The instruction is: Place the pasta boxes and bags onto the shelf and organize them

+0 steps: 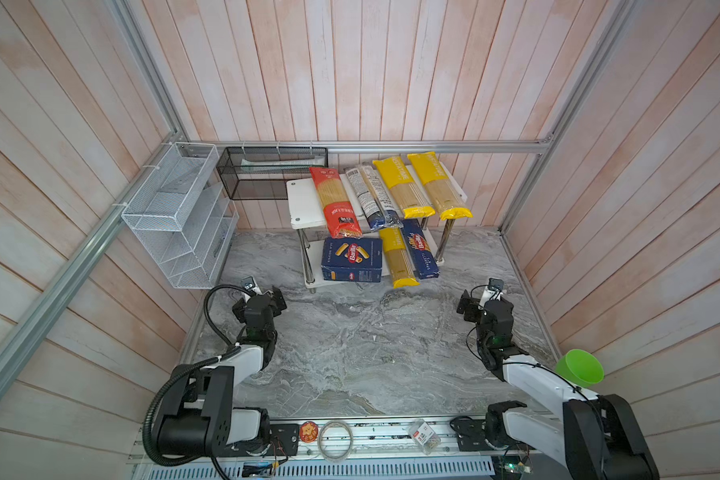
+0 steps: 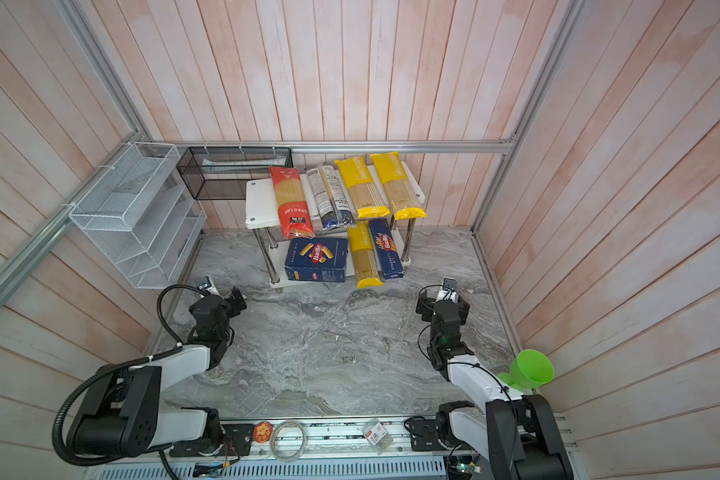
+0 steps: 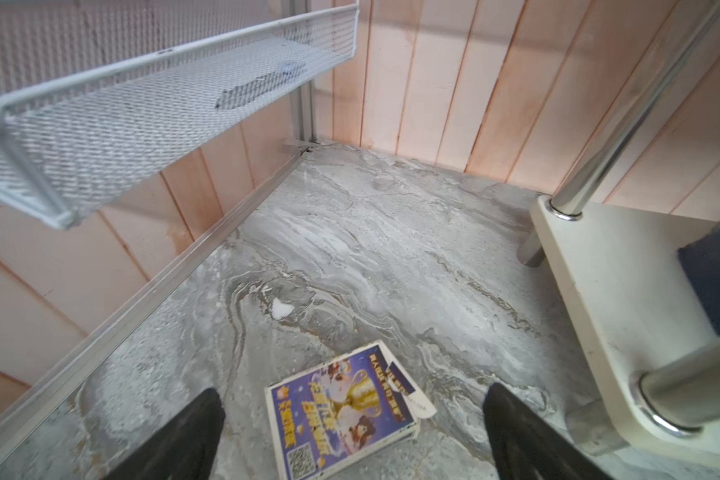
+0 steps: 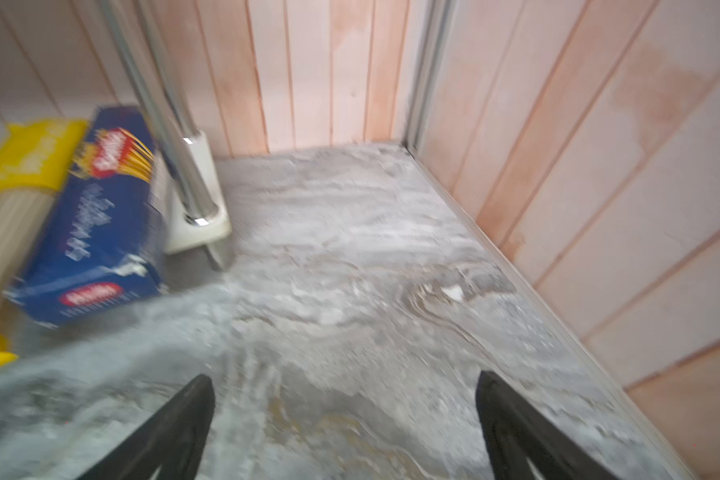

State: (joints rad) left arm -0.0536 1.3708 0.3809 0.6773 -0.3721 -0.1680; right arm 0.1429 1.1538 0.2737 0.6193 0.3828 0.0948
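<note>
Your left fingers [image 3: 184, 436] and right fingers [image 4: 175, 428] hang released, empty. Everything sits on the shelf [image 1: 304, 199], but the lower yellow bag [image 1: 400, 257] and spaghetti box [image 1: 420, 249] overhang; a bump could tip them off.

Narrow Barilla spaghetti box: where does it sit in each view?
In a top view: narrow Barilla spaghetti box, lower tier, rightmost item.
In a top view: same place.
Left wrist: not in it.
Right wrist: spaghetti box, blurred, beside a chrome post.
Shared landmark: the shelf's lower board, in all four views.
</note>
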